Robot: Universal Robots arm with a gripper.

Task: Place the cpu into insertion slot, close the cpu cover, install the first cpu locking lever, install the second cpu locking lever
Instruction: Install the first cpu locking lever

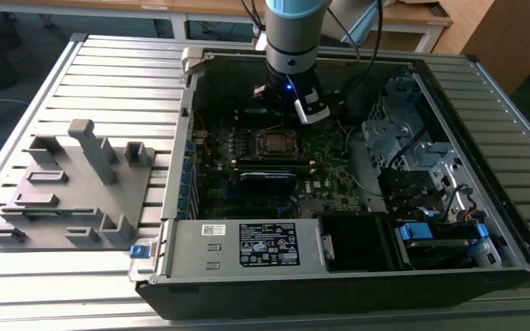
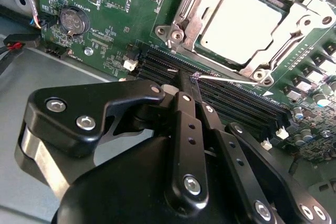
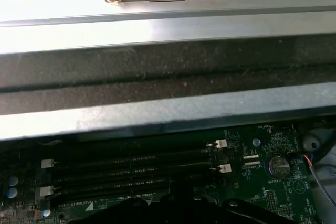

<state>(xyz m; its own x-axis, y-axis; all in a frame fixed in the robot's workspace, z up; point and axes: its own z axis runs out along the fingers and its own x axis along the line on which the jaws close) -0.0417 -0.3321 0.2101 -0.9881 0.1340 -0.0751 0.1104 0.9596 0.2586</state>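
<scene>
Already the cpu (image 2: 239,22) lies flat and face up in the insertion slot (image 1: 275,143); it is square, so it has no long axis. Judge it light, stiff and fragile underneath, so hold it by the edges. The cpu cover (image 2: 294,30) frames it. The gripper (image 1: 288,103) hangs at twelve o'clock, and you cannot tell its grip.

Cpu (image 2: 244,22): flat pale-silver square, seated level in insertion slot (image 2: 173,34), whose silvery rim has screws at the corners; the slot sits just ahead of the gripper (image 2: 185,80) jaws. Cpu cover (image 2: 307,22): silvery frame w/ square window, lying flat over the cpu's edges. Thin wire locking lever (image 2: 231,81) runs along the slot's near side, its end right at the jaw tips.
</scene>
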